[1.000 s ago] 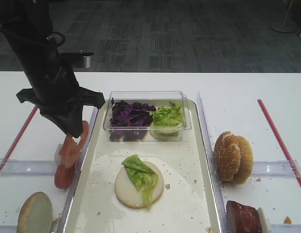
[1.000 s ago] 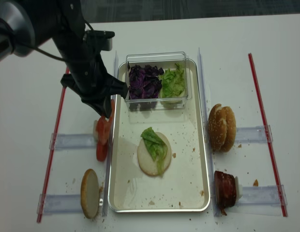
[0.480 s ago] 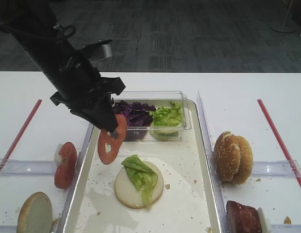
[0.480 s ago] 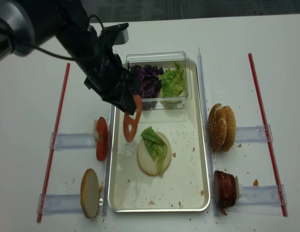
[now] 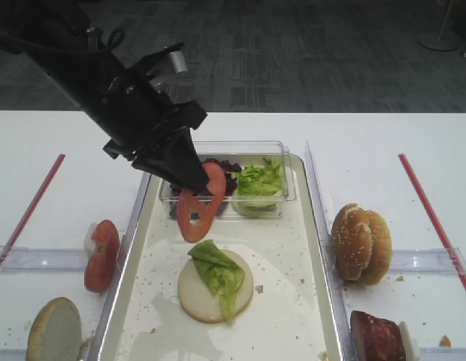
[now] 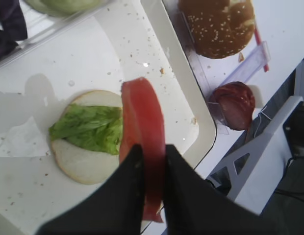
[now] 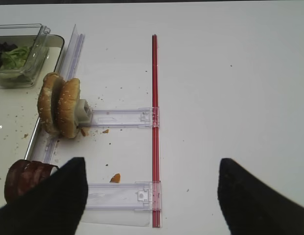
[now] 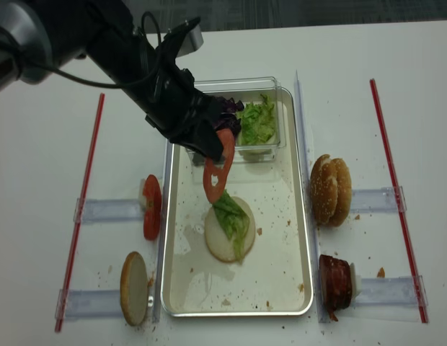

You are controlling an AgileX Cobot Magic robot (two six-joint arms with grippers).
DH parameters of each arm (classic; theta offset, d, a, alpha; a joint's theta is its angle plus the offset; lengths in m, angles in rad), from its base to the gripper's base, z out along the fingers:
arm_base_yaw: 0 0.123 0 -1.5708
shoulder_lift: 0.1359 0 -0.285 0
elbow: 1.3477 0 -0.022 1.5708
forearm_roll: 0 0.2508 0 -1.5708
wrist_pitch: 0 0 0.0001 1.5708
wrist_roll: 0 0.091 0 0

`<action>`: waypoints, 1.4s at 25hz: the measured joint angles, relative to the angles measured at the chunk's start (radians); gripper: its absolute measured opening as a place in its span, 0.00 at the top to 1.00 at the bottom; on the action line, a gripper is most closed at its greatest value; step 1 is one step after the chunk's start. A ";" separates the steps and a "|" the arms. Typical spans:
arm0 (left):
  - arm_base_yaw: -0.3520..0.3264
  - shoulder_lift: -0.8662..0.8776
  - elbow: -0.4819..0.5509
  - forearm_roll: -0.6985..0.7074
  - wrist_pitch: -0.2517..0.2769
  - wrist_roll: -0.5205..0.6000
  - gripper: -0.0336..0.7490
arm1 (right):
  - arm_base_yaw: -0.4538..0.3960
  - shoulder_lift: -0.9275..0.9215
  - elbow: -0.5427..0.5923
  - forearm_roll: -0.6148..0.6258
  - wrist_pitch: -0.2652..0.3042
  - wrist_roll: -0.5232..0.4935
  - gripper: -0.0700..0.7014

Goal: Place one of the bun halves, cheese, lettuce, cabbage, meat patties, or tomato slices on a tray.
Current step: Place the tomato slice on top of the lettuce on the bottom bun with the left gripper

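Carry step: the left hand (image 5: 197,184), clamped on 1 tomato slice (image 5: 199,207), hangs over the tray (image 5: 297,293). Next, lower it toward 6 o'clock onto the lettuce (image 5: 218,268) and let go.

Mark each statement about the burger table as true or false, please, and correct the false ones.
1. The left end effector grips a tomato slice. True.
2. The tomato slice lies flat on the tray. False: it hangs in the air above the tray.
3. A lettuce leaf lies on the bun half in the tray. True.
4. The purple cabbage sits on the bun half. False: it is in the clear tub.
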 joint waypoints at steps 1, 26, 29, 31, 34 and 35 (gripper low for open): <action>-0.002 0.000 0.000 -0.007 -0.002 0.002 0.88 | 0.000 0.000 0.000 0.000 0.000 0.000 0.17; -0.052 0.022 0.149 -0.208 -0.014 0.114 0.89 | 0.000 0.000 0.000 0.000 0.000 0.000 0.17; -0.052 0.046 0.149 -0.217 -0.020 0.105 0.89 | 0.000 0.000 0.000 0.000 0.000 0.000 0.17; -0.052 0.057 0.149 -0.223 -0.022 0.100 0.89 | 0.000 0.000 0.000 0.000 0.000 0.000 0.17; -0.045 0.066 0.149 -0.232 -0.022 0.097 0.89 | 0.000 0.000 0.000 0.000 0.000 0.000 0.17; -0.039 0.073 0.149 -0.232 -0.022 0.097 0.89 | 0.000 0.000 0.000 0.000 0.000 0.000 0.17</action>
